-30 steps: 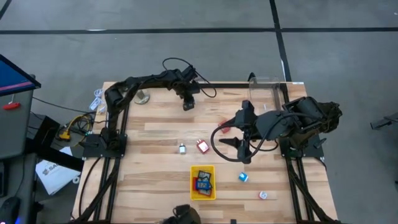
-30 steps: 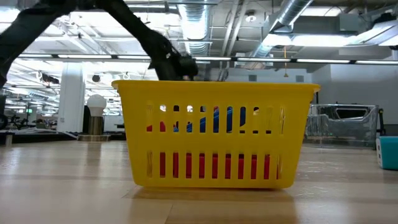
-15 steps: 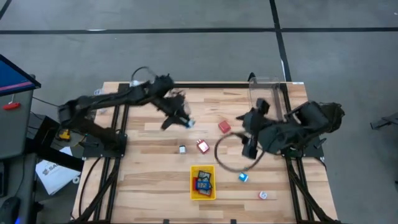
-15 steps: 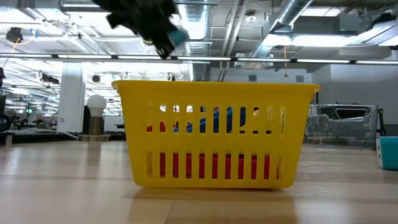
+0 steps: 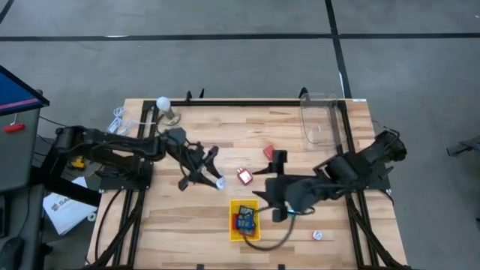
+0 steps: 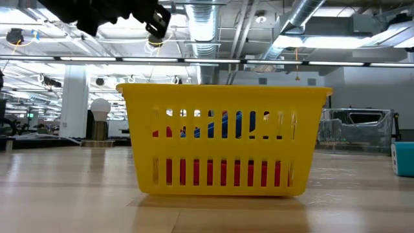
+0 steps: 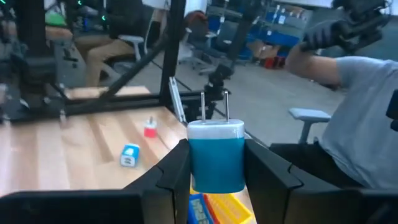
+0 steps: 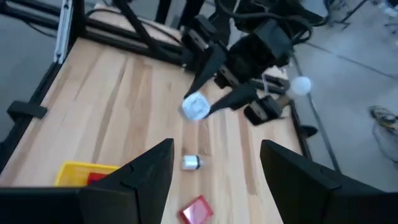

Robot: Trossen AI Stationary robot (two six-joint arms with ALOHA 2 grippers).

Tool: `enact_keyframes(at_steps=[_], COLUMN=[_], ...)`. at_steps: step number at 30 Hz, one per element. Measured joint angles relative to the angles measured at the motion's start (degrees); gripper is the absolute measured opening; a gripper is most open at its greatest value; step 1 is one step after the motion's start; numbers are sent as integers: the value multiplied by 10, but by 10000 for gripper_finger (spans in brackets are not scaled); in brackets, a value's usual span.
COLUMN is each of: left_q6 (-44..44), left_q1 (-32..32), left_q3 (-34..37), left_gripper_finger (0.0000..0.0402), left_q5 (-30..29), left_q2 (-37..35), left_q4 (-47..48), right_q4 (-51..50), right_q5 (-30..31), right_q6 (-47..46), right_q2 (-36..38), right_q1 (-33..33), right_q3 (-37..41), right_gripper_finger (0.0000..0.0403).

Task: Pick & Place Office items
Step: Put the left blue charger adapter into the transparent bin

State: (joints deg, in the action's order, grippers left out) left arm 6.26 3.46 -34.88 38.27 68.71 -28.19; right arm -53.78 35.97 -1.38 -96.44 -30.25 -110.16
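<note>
A: Carrying a blue block (image 7: 216, 155), the left hand (image 5: 214, 176) hangs over the bench (image 5: 180, 217) just short of the yellow tray (image 5: 244, 220) — fingers closed tight on the block's sides, white cap showing on top in the left wrist view.

B: Right hand?

A: The right hand (image 5: 279, 208) hangs high beside the tray's right edge, fingers spread wide, nothing between them. In its wrist view the other arm's hand shows with the blue block pinched.

B: Tray contents?

A: Several pieces already inside — red and blue ones visible through the slots from bench level and from above. Can't count them exactly.

B: What's left out?

A: On the bench: a red flat piece (image 5: 244, 176) beside the left hand, a red block (image 5: 268, 152) farther back, a small white piece (image 5: 318, 235) near the front right. Something blue peeks out at the right hand, mostly hidden. One small white-and-metal piece (image 8: 191, 162) lies under the left hand.

B: Progress?

A: Roughly halfway, I judge. Held block should drop next; four or so loose items remain.
</note>
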Motion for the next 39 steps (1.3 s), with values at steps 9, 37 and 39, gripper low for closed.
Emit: enact_keyframes(at_steps=[9,37,39], left_q6=[35,107,108], left_q1=[-42,-80,-80], left_q3=[0,-1,-1], left_gripper_finger=[112,112,112], left_q5=[9,23,22], left_q2=[102,132,133], left_q4=[-129,-205,-201], right_q4=[30,90,104], right_q5=[-161,-284,-284], right_q6=[1,144,155], right_q2=[-32,-108,-108], right_q1=[57,86,86], right_q3=[3,2,2], right_gripper_finger=[233,250,250])
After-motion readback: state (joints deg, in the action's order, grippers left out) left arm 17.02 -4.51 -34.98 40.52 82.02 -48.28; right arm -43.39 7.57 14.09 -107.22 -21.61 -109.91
